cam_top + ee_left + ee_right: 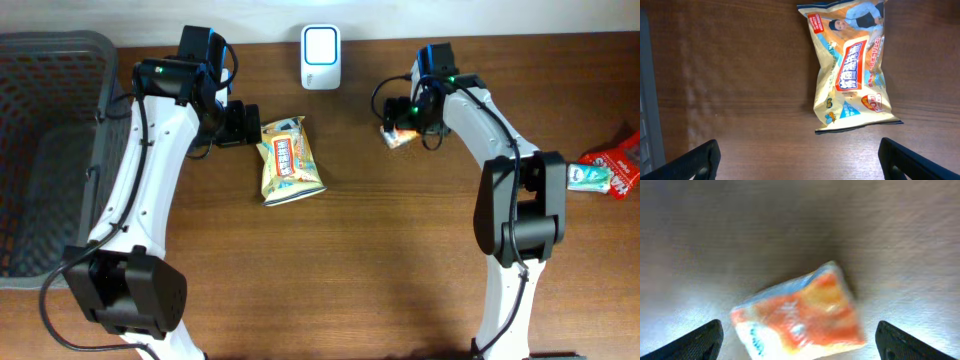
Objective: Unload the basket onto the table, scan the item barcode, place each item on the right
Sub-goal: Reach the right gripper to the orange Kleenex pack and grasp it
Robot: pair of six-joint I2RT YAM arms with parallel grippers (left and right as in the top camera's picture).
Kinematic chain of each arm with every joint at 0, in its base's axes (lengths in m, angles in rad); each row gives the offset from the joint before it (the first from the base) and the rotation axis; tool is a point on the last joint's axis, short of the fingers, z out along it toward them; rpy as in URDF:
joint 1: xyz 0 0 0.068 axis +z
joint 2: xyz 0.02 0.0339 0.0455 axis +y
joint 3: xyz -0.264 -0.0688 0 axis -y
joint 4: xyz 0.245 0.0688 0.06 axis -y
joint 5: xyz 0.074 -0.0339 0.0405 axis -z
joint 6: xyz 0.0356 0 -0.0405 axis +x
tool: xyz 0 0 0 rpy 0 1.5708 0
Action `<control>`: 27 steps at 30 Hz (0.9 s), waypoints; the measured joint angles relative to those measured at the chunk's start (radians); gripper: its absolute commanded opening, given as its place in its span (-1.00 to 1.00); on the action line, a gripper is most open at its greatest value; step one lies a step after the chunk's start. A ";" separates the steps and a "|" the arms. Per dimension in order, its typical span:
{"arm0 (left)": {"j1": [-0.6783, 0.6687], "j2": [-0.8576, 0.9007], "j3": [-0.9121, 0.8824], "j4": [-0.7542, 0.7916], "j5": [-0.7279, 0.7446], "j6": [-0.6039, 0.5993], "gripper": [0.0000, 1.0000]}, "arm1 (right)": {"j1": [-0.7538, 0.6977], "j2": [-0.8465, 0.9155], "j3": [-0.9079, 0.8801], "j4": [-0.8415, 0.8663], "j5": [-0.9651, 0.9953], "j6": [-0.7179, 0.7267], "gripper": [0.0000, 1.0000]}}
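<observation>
A dark mesh basket (50, 150) sat at the table's left edge; my left claw (240, 125) hung spread wide high above the table, clear of the snack bag (290, 160), pinching nothing, and in its wrist view both fingers (702, 160) were apart from the bag (855, 65); the bag lay flat on the wood, left of centre, its long axis running from the far side to the near side with a slight tilt; it carried a printed figure at one end and bold white characters on a red panel, which I could not read; the white scanner (320, 45) stood at the far edge, between my two arms; my right claw (400, 125) hung spread wide over a small orange packet (400, 137), right of centre; in its wrist view the packet (800, 315) lay diagonally between the fingers (695, 342), and I could not tell whether they touched it; its print was blurred; red packets (615, 165) lay at the far right.
</observation>
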 measured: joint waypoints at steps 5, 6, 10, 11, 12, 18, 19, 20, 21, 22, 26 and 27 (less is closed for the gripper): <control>0.000 0.000 0.000 0.000 0.000 0.000 0.98 | -0.001 0.000 0.000 -0.121 -0.334 -0.069 0.92; 0.000 0.000 0.000 -0.001 0.000 0.000 0.98 | -0.001 0.000 0.000 -0.164 -0.414 -0.088 0.95; 0.000 0.000 0.000 0.000 0.000 0.000 0.98 | -0.001 -0.048 0.000 -0.233 -0.509 -0.138 0.96; 0.000 0.000 0.000 0.000 0.000 0.000 0.98 | 0.000 -0.094 0.000 -0.173 -0.428 -0.154 0.72; 0.000 0.000 0.000 0.000 0.000 0.000 0.98 | 0.000 -0.127 0.007 -0.126 -0.357 -0.154 0.72; 0.000 0.000 0.000 0.000 0.000 0.000 0.98 | -0.001 -0.145 0.019 0.146 0.000 -0.201 0.84; 0.000 0.000 0.000 0.000 0.000 0.000 0.98 | -0.001 -0.111 0.018 0.148 -0.002 -0.207 0.84; 0.000 0.000 0.000 0.000 0.000 0.000 0.98 | -0.001 -0.079 0.016 0.137 -0.021 -0.210 0.83; 0.000 0.000 0.000 0.000 0.000 0.000 0.99 | -0.001 -0.045 0.010 0.123 -0.053 -0.212 0.80; 0.000 0.000 0.000 0.000 0.000 0.000 0.98 | -0.001 -0.020 0.003 0.111 -0.092 -0.212 0.80; 0.000 0.000 0.000 -0.001 0.000 0.000 0.98 | -0.001 0.020 -0.003 0.038 -0.250 -0.214 0.80; 0.000 0.000 0.000 -0.001 0.000 0.000 0.98 | -0.001 0.020 -0.003 -0.002 -0.269 -0.214 0.82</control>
